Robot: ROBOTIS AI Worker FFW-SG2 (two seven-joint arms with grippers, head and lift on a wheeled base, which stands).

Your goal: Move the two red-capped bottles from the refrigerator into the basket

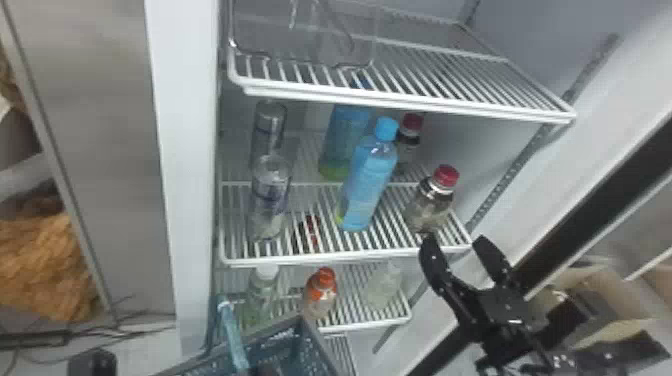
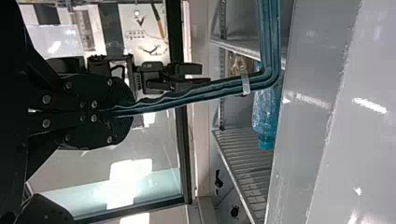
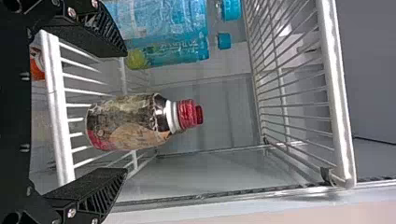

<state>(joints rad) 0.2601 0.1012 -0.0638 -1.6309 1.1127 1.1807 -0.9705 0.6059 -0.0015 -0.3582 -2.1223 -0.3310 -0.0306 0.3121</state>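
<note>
In the head view my right gripper (image 1: 456, 241) is open at the middle shelf's front right corner, below the front red-capped bottle (image 1: 429, 207). The other red-capped bottle (image 1: 411, 131) stands farther back, partly behind a blue bottle. From the right wrist view, the right gripper (image 3: 123, 112) has its fingers spread on either side of the front bottle (image 3: 140, 122), touching neither side; a second red cap (image 3: 200, 115) peeks out behind. The basket (image 1: 306, 327) is at the bottom of the head view. My left gripper (image 2: 122, 112) is shut at the teal basket handle (image 2: 201, 93).
Blue bottles (image 1: 370, 175) stand left of the front red-capped one, with clear bottles (image 1: 270, 200) at the shelf's left. A wire shelf (image 1: 410, 102) lies above. Below are an orange-capped bottle (image 1: 321, 292) and others. The refrigerator's side wall (image 1: 505, 135) rises at the right.
</note>
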